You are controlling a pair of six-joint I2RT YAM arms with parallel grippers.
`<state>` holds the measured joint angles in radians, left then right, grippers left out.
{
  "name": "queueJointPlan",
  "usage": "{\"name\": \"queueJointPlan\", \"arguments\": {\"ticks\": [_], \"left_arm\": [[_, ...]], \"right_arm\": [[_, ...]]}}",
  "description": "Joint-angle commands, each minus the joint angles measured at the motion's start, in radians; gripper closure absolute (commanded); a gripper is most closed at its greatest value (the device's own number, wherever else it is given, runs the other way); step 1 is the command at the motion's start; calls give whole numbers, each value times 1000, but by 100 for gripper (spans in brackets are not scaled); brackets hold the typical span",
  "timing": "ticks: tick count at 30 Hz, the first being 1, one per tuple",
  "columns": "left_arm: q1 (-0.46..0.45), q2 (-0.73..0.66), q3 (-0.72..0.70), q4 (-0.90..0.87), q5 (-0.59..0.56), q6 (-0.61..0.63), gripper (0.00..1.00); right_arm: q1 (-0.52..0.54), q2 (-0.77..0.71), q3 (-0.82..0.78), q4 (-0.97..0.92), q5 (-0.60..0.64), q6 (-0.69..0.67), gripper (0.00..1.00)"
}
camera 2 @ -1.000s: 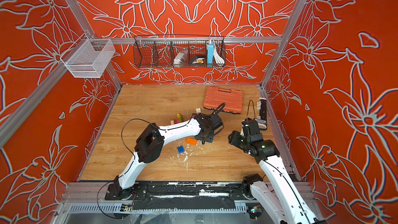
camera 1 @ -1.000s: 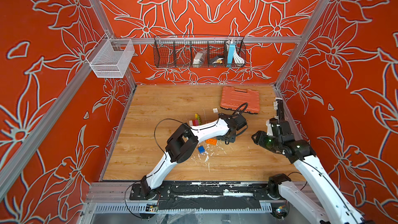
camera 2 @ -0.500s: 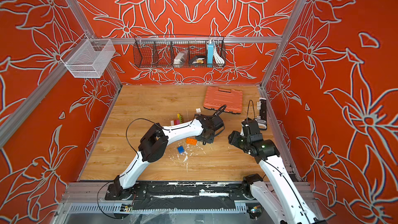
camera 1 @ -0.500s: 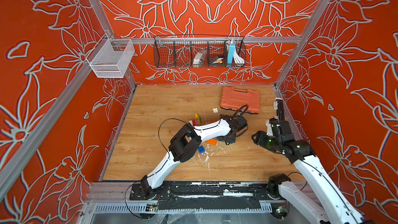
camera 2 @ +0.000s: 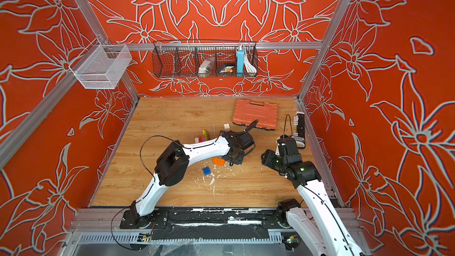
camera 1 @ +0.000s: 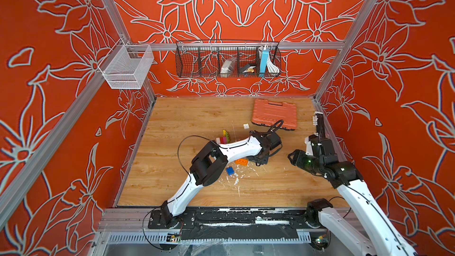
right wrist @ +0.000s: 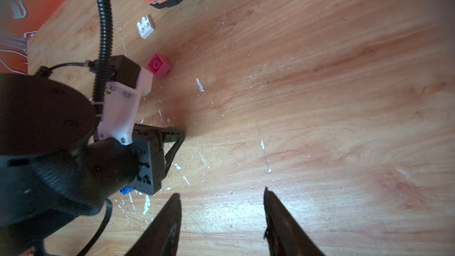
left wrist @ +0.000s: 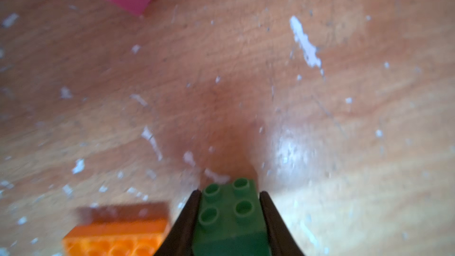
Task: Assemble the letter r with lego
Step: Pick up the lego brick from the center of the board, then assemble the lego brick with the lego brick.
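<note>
My left gripper (left wrist: 229,193) is shut on a green lego brick (left wrist: 230,209), studs facing the camera, low over the wooden floor. In both top views this gripper (camera 1: 262,160) sits mid-table beside an orange brick (camera 1: 241,161); a blue brick (camera 1: 230,170) lies nearer the front. A pink brick (right wrist: 159,66) lies upside down just behind the left wrist. A white brick (camera 1: 246,126) rests near the case. A joined cluster of yellow, lime, pink and white bricks (camera 1: 224,137) shows behind the left arm. My right gripper (right wrist: 221,195) is open and empty, to the right of the left one.
An orange ribbed case (camera 1: 274,114) lies at the back right. A black strip with white pieces (camera 1: 317,119) leans by the right wall. White flecks (camera 1: 236,181) litter the floor. A wire basket (camera 1: 227,60) and a white mesh bin (camera 1: 126,67) hang on the walls.
The left gripper has closed on the green brick. The left arm's elbow has barely moved. The right arm has barely moved.
</note>
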<state>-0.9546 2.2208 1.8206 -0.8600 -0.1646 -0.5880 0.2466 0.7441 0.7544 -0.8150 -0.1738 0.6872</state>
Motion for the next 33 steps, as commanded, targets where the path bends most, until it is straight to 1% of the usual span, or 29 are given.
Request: {"name": "queueJointPlan", "arguments": {"ticks": [1, 3, 5, 8, 11, 13, 17, 19, 21, 22, 24, 27, 29, 30, 33], "left_arm": [[10, -205, -73, 74, -24, 127, 91], [13, -312, -161, 134, -31, 202, 98], [13, -423, -260, 198, -36, 275, 100], [18, -586, -402, 294, -10, 367, 100], [22, -722, -504, 357, 37, 461, 100], [23, -819, -587, 419, 44, 528, 100], [31, -1004, -786, 594, 164, 729, 100], [30, -1121, -925, 739, 230, 844, 100], [33, -1214, -1022, 821, 285, 966, 100], [36, -1265, -1056, 843, 288, 1013, 100], [56, -1305, -1068, 814, 293, 1064, 100], [107, -1351, -1064, 756, 379, 1112, 100], [121, -1390, -1080, 749, 439, 1175, 100], [121, -1410, -1093, 762, 450, 1202, 100], [123, -1411, -1066, 692, 440, 1270, 100]], "right_arm": [[-4, -16, 19, 49, -30, -54, 40], [-3, -1, 24, 89, -118, -79, 28], [-3, 41, 42, 126, -218, -108, 21], [4, 127, 82, 147, -388, -136, 16], [46, 173, 114, 182, -459, -140, 16], [96, 183, 142, 202, -458, -141, 16], [207, 225, 214, 200, -446, -124, 16], [272, 251, 264, 187, -427, -117, 17], [326, 271, 307, 182, -413, -121, 18], [354, 280, 329, 179, -408, -123, 18], [396, 301, 364, 175, -398, -120, 19], [457, 337, 403, 177, -387, -109, 20], [501, 361, 427, 178, -368, -102, 21], [524, 375, 439, 178, -356, -96, 22], [593, 398, 466, 194, -319, -77, 24]]}}
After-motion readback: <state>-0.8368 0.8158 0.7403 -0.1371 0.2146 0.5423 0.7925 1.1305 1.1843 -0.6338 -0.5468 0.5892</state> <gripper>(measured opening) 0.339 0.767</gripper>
